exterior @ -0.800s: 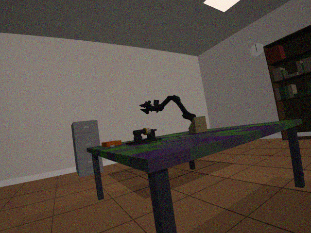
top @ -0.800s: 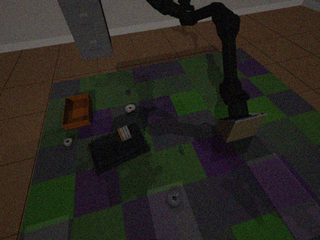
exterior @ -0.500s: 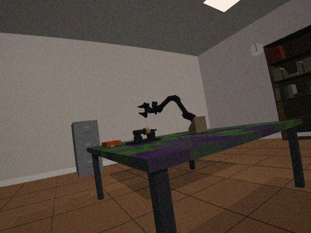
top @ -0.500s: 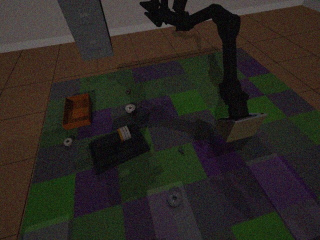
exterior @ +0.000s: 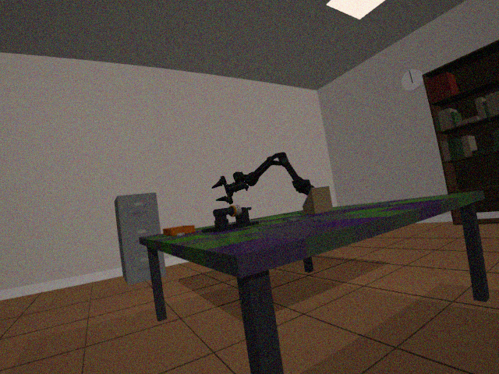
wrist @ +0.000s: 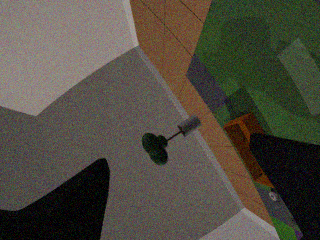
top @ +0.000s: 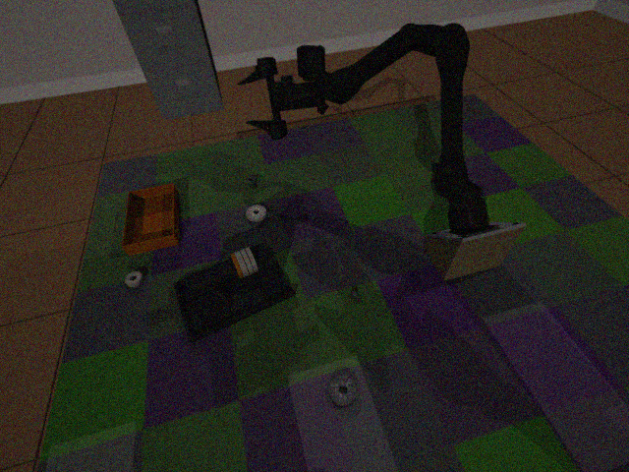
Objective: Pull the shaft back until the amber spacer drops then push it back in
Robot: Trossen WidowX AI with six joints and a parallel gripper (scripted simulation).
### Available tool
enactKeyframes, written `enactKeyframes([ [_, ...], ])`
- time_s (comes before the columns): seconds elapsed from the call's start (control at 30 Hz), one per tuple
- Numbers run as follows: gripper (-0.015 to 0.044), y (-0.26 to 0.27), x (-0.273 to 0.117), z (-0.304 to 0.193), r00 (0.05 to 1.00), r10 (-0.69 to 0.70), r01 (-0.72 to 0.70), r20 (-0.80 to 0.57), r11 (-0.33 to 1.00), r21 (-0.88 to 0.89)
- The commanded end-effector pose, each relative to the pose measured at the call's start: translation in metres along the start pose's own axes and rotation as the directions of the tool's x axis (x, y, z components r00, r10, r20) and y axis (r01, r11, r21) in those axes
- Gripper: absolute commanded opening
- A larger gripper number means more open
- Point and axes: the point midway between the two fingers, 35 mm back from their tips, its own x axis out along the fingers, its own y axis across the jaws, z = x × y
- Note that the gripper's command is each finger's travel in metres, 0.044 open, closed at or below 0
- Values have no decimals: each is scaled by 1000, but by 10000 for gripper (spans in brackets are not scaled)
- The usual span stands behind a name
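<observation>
The dark shaft fixture (top: pixel 228 297) (exterior: pixel 231 219) stands on the checkered table (top: pixel 385 324) (exterior: pixel 306 237). A short stack of spacers sits on it, an amber one (top: pixel 236 265) (exterior: pixel 232 209) at the left end and white ones (top: pixel 247 261) beside it. The shaft and housing blocks are too dark to make out. My gripper (top: pixel 261 99) (exterior: pixel 221 191) (wrist: pixel 182 154) is open and empty. It hangs well above the table, behind and above the fixture, and touches nothing.
An orange tray (top: pixel 151 218) (exterior: pixel 178 230) (wrist: pixel 243 130) lies left of the fixture. White rings (top: pixel 256 211) (top: pixel 133 278) (top: pixel 341 388) lie loose on the table. The arm's base (top: pixel 477 249) stands to the right. A grey filing cabinet (top: pixel 167 55) (exterior: pixel 136 237) stands beyond the table.
</observation>
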Motion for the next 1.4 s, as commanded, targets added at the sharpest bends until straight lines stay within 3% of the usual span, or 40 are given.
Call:
enactKeyframes([
  [0.0,440,-42,-1,-49,991,-128,136,-47,967,216],
  [0.33,440,-151,-57,-182,862,-474,481,-178,657,581],
  [0.63,440,-227,-158,-252,682,-707,600,-190,391,698],
  [1.37,440,-231,-164,-255,670,-719,602,-186,378,703],
])
